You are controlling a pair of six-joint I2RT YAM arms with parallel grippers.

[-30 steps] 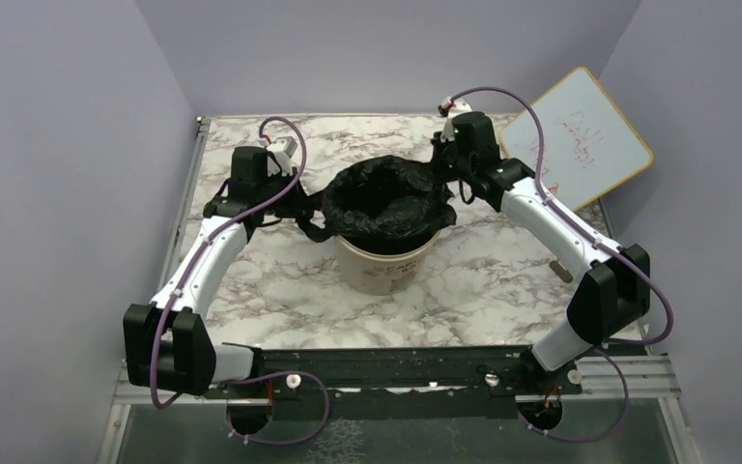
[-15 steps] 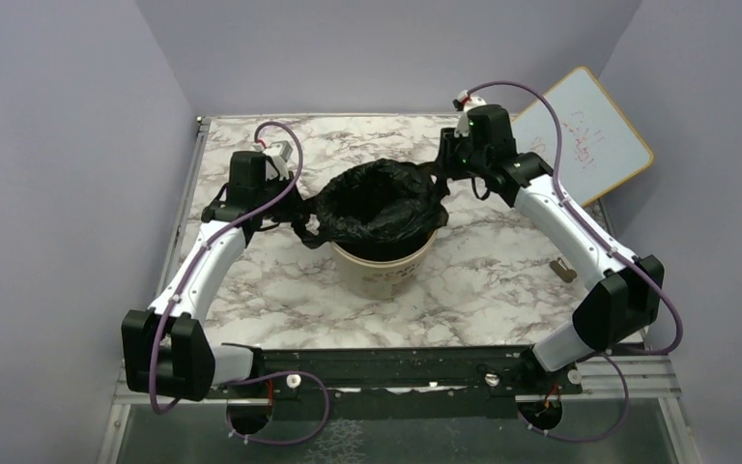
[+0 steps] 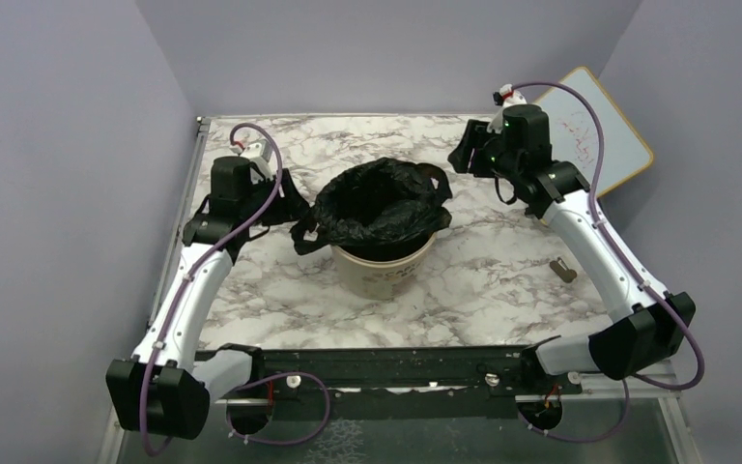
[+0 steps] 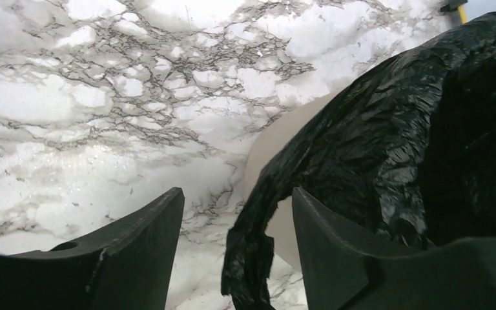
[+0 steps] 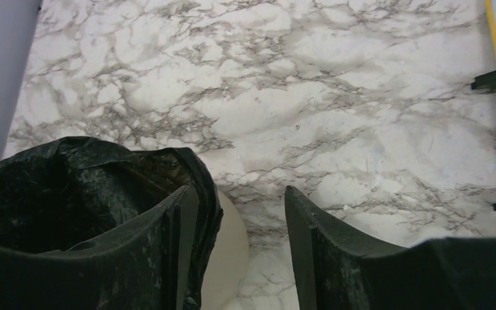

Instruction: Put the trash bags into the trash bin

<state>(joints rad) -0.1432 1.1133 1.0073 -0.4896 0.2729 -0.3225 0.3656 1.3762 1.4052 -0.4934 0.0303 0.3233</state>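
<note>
**Desk:** Item one, the trash bag?

**Operator:** Trash bag [image 3: 382,198]: black, glossy, crinkled. It sits inside the trash bin [image 3: 384,273] with its mouth open upward and its edge standing up above the rim. I judge a fold over the rim would keep it spread (a liner seated that way shouldn't slump in). One loose flap hangs down the bin's left side.

**Desk:** Item two, the bin?

**Operator:** Beige tub, upright, near the middle of the marble surface [image 3: 502,280], with faint lettering on its wall.

**Desk:** Claws?

**Operator:** Left claw [image 4: 236,194]: fingers apart, clamped on nothing. The hanging flap shows in the gap on my wrist camera, but neither finger pinches it. Right claw [image 5: 239,190]: fingers apart, nothing between them, the bag's edge near one finger. They flank the bin on opposite sides at about rim height, which I read as the stance for stretching a bag over it.

**Desk:** Sundries?

**Operator:** White board with yellow frame [image 3: 594,135], leaning at the far right, well apart from the bin. By my reckoning the job is nearly done, and only the edge and the flap might want tucking.
</note>
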